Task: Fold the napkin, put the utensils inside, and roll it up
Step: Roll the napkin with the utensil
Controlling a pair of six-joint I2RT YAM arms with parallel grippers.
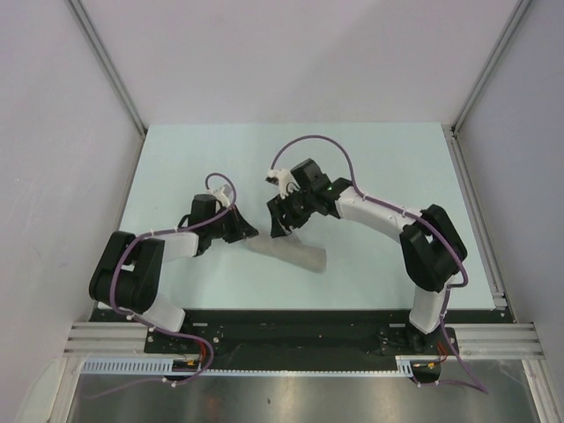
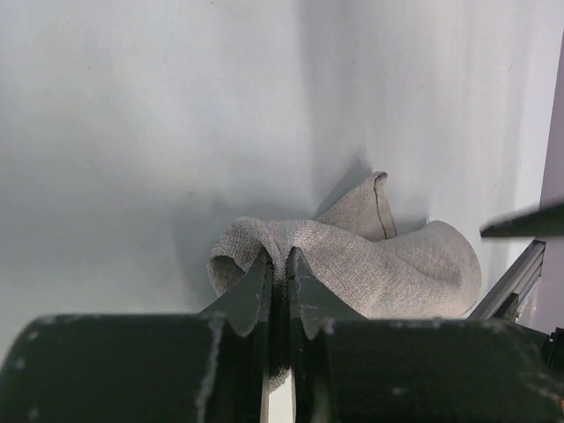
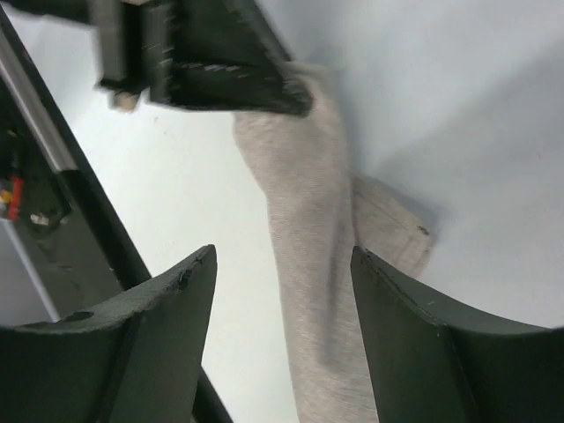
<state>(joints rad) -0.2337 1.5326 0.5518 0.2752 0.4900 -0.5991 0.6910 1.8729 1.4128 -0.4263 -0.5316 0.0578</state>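
Left arm [image 1: 132,269]: the elbow is folded back near its base and the forearm reaches in low toward the middle of the bench [image 1: 379,167]. The left fingers [image 1: 243,231] point right and a little downward, tips at the bench surface. In the left wrist view we see them pressed almost together, with a fold of the napkin [image 1: 289,255] pinched in the narrow slit between them.

Right arm [image 1: 388,216]: it rises from its base, bends at the elbow and stretches left across the bench, wrist tipped down. The right fingers [image 1: 282,226] hang over the left part of the napkin, close to the left fingers. In the right wrist view we note them spread wide, with the cloth passing under the gap; they hold nothing. Whether their tips touch the cloth, we cannot tell.

Napkin: grey-beige with a coarse weave, gathered into a long narrow bundle. From above it runs diagonally from the left fingers toward the right and the near edge, lying on the bench between the two arms. At the pinched end it bunches into soft lumps, and one corner stands up with a stitched hem showing. The other end looks squared off and lies flat on the bench.
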